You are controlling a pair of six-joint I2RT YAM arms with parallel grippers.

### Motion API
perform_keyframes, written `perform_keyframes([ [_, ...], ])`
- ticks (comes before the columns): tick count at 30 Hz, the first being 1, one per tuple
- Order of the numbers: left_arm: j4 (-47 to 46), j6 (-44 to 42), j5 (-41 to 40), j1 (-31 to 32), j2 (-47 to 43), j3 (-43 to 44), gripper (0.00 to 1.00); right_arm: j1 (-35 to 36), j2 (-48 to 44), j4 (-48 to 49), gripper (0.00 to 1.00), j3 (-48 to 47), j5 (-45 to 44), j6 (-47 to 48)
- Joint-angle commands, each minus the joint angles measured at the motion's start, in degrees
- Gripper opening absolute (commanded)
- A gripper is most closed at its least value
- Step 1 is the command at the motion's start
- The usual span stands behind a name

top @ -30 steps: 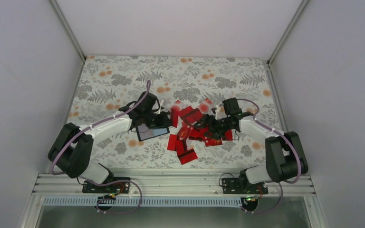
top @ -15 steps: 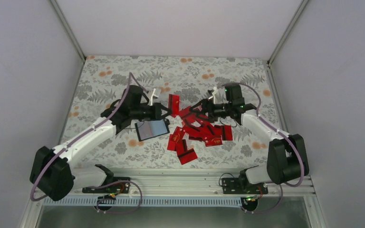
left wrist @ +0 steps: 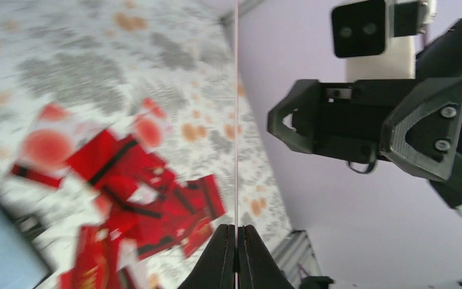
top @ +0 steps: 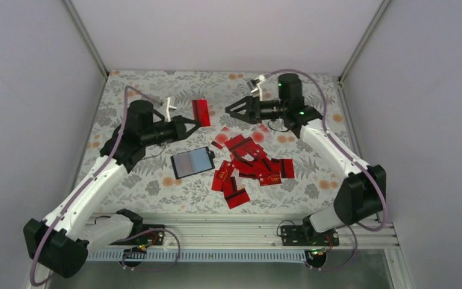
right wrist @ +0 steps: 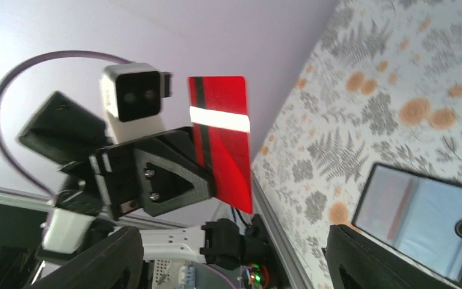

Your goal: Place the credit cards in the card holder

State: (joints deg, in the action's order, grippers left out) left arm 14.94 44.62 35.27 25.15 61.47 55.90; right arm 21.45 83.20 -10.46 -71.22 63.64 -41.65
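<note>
We find the card holder (top: pixel 192 162) lying open on the table with free approach from above; both arms hang higher, toward the far side. The pile of credit cards (top: pixel 251 167) crowds its right edge. Between the left gripper (top: pixel 190 122) and the right gripper (top: pixel 233 114) there is only a narrow gap, partly taken up by the red card (top: pixel 201 112) that the left one clamps.

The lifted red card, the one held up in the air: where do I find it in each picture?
Top external: the lifted card, upper middle, left of centre.
Left wrist: the lifted card edge-on, a thin vertical line mid-frame.
Right wrist: the lifted card face-on, striped, centre-left.
Shared landmark: the open card holder, visible in all three.
</note>
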Motion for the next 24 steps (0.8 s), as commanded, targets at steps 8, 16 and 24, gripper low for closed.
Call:
perform_keyframes([
  [8,20.32,-4.44,-9.34,-4.29,-11.65,-15.62,0.02,14.17,16.78,-12.36,0.73,-1.12,-12.49,9.58],
  [16,16.41,-3.58,-7.24,-6.73,-7.64,-24.69,0.02,19.38,26.09,-13.31,0.63,-1.00,-15.86,10.35],
  [24,10.75,-4.36,-3.59,-8.04,-2.60,-27.64,0.02,19.94,29.86,-11.60,0.56,0.81,-16.57,8.38],
])
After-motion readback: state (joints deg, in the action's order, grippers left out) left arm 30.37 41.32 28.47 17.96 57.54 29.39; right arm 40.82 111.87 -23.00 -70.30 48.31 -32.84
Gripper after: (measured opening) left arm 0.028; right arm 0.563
